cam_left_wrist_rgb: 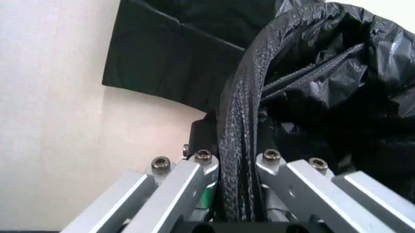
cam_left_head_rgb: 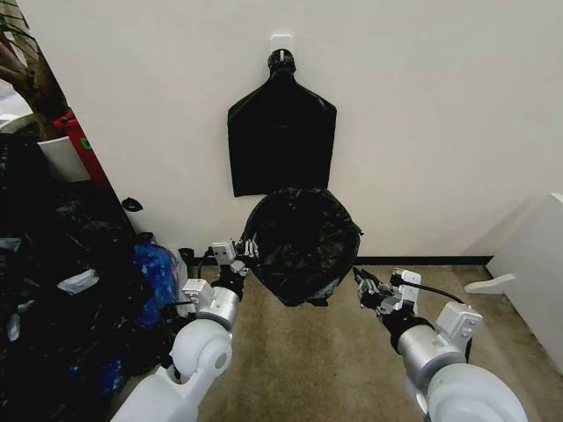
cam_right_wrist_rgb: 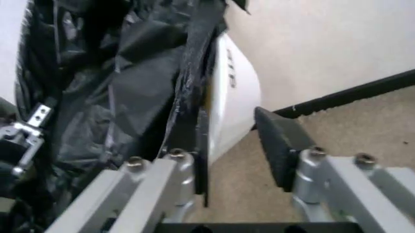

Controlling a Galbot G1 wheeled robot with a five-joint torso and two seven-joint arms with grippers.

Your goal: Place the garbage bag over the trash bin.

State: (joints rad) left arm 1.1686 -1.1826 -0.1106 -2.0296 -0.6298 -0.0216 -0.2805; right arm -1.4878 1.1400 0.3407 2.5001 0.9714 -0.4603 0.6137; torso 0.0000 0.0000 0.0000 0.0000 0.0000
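— Two grippers, one bag: why both?
— Left gripper (cam_left_head_rgb: 247, 250) is clamped on the garbage bag (cam_left_head_rgb: 302, 242) at its rolled edge, pulling it over the trash bin (cam_right_wrist_rgb: 233, 97) against the wall.
— And the right gripper (cam_left_head_rgb: 361, 283)?
— Its jaws stand apart just outside bag and bin wall, not holding the far side.

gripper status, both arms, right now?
Left gripper: shut on the garbage bag, pinching its bunched edge.
Right gripper: open, fingers just outside the bag's edge and the trash bin wall, not clamped.
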